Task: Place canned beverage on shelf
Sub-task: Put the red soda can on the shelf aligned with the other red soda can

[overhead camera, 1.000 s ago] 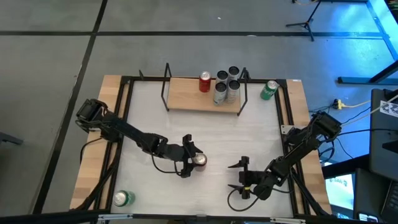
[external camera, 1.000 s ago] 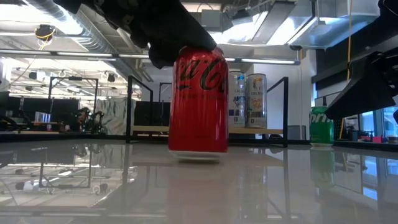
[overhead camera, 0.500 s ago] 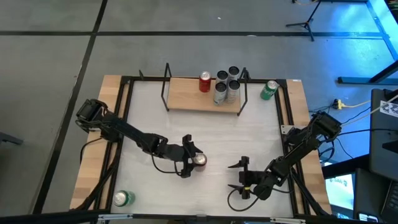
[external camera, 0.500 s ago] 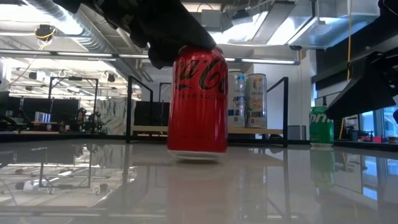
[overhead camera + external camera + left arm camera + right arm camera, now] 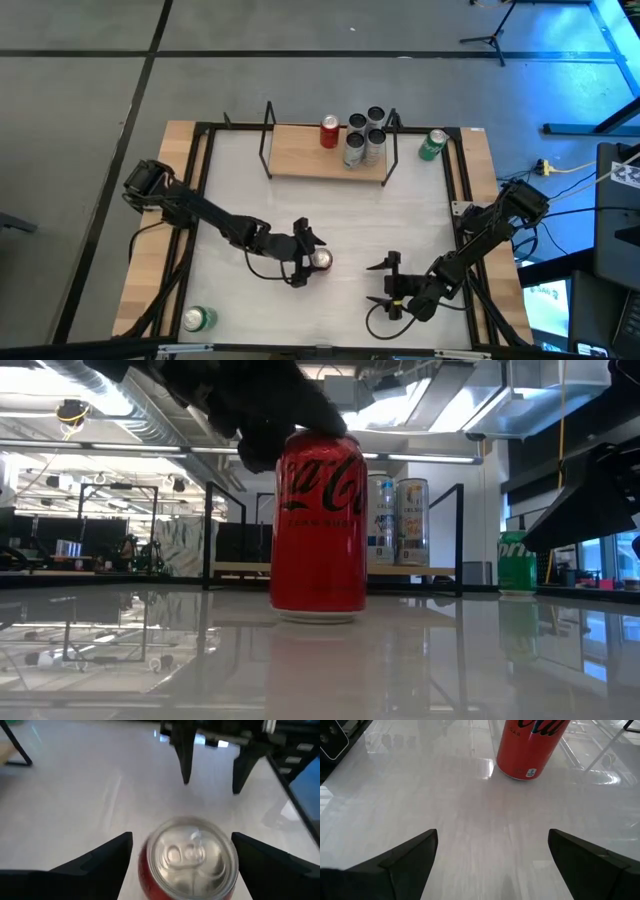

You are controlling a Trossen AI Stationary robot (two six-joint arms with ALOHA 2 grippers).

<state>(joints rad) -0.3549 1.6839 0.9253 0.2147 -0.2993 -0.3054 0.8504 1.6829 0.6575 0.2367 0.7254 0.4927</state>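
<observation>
A red cola can (image 5: 320,260) stands upright on the white tabletop, and also shows in the low view (image 5: 320,530). My left gripper (image 5: 304,255) is open, with one finger on each side of the can's top (image 5: 192,857). My right gripper (image 5: 386,283) is open and empty, low over the table to the right of the can, which shows ahead of it in the right wrist view (image 5: 530,745). The shelf (image 5: 300,153), a light-wood board in a black rod frame, stands at the far edge. It holds a red can (image 5: 329,132) and several silver cans (image 5: 365,135). My left gripper comes at the red can slanting downward, from the table's left. Its fingers (image 5: 107,852) stand on both sides of the can near its top rim. I cannot tell whether they touch its wall. The can rests with its base flat on the table.
A green can (image 5: 432,145) stands on the table just right of the shelf, and also shows in the low view (image 5: 517,560). Another green can (image 5: 198,318) lies near the table's near left corner. A black frame runs along the table's edges.
The red can was slightly tipped, with one edge of its base off the table. It has settled and now stands upright and flat in nearly the same spot.
</observation>
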